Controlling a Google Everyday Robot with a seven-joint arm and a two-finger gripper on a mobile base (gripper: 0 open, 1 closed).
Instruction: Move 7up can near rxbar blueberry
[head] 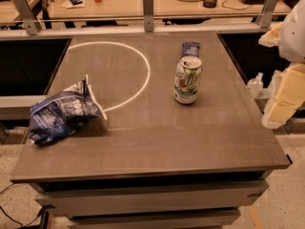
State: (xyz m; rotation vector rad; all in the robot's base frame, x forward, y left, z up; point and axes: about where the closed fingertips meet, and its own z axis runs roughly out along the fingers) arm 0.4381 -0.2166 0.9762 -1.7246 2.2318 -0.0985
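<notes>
The 7up can stands upright on the grey table, right of centre; it is white and green with a silver top. The rxbar blueberry, a small dark blue wrapper, lies flat just behind the can near the table's far edge, a short gap apart. My gripper shows as pale white and yellow parts at the right edge of the view. It is beyond the table's right side, well away from the can, and holds nothing that I can see.
A crumpled blue-and-white chip bag lies at the table's left edge. A white ring is marked on the tabletop. A railing and a desk with clutter stand behind the table.
</notes>
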